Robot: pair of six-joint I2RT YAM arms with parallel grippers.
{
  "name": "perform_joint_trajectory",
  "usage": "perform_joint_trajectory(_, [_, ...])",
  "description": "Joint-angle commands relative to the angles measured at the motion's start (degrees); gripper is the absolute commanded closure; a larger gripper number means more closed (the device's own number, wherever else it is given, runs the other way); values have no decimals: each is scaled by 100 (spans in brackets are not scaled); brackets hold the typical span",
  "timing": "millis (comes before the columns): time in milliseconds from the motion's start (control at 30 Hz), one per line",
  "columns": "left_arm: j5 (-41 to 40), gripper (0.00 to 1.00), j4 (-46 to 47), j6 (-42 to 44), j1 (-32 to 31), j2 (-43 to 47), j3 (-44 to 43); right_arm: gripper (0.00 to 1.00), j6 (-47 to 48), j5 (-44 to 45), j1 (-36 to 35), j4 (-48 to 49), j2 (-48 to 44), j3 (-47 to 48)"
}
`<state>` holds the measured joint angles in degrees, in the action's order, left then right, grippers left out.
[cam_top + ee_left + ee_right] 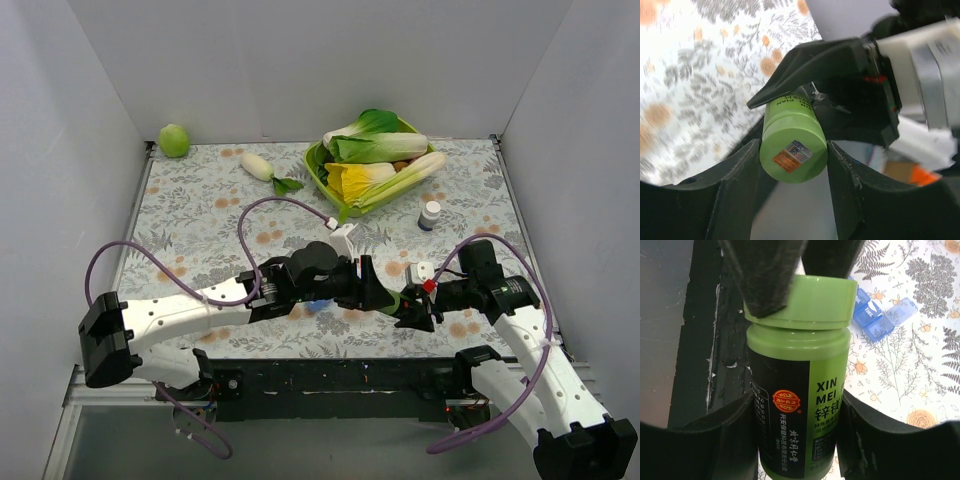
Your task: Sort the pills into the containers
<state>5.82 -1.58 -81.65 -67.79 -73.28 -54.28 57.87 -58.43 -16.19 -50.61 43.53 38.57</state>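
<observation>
A green pill bottle (pixel 393 300) with a black label is held in the air between both grippers, near the table's front edge. My right gripper (pixel 797 435) is shut on the bottle's body (pixel 790 400). My left gripper (pixel 793 165) is shut on its green cap (pixel 792 150), whose end face carries a small sticker; its fingers (pixel 765 275) show on the cap (pixel 800 302) in the right wrist view. The blue strip pill box (pixel 879 315) lies on the floral cloth with lids open, beneath the left arm (pixel 318 303). No loose pills show.
A lime-green bowl (pixel 318 172) of leafy vegetables stands at the back. A small dark bottle with a white cap (pixel 430 214) stands in front of it. A white radish (pixel 257 165) and a green fruit (pixel 174 140) lie at the back left. The black front rail (pixel 330 380) is just below the grippers.
</observation>
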Motion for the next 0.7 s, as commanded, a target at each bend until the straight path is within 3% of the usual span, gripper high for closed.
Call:
perform_joint_trajectory(0, [228,100,-1403,-3399,-59,-116,-1066,92,-161,166,10,490,-11,107])
perform_joint_trajectory(100, [191,100,-1538,-3858,-59,-82,-1085,92,-188,227,10,464,15,160])
perform_joint_trajectory(300, [-204,100,-2249,-3665,-41,-135,-1401,92,-214,298,28,446,-64,90])
perform_joint_trajectory(667, [6,100,-1978,-3779,108,296,-1058,92,-250,324,28,543,-46,81])
